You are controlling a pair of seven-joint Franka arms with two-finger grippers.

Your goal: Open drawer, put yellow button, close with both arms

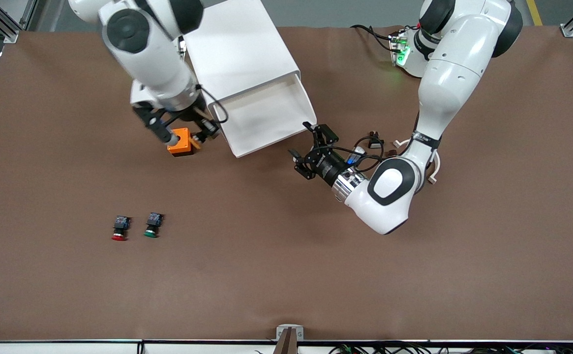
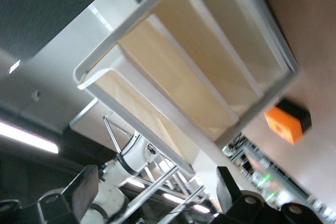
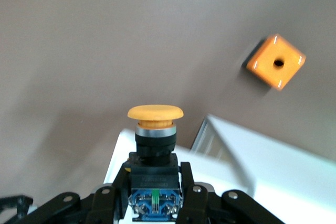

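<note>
The small, rigid, seemingly light yellow-capped plastic pushbutton [image 3: 155,145] sat clamped by its black body in the right end effector [image 3: 155,190], a sensible hold below the slippery domed cap. The left end effector [image 1: 307,153] stood wide open and empty before the open white drawer [image 1: 266,120].

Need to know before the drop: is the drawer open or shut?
Open: the white drawer is pulled out of its cabinet, its bare inside showing.

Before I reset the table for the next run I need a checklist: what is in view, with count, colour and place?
White drawer cabinet: one, drawer pulled open.
Orange cube with a hole: one, beside the drawer, toward the right arm's end.
Yellow-capped pushbutton: one, held.
Red-capped pushbutton: one, nearer the front camera.
Green-capped pushbutton: one, beside the red.
Right gripper: jaws shut on the yellow button, above the cube.
Left gripper: jaws open at the drawer front.
</note>
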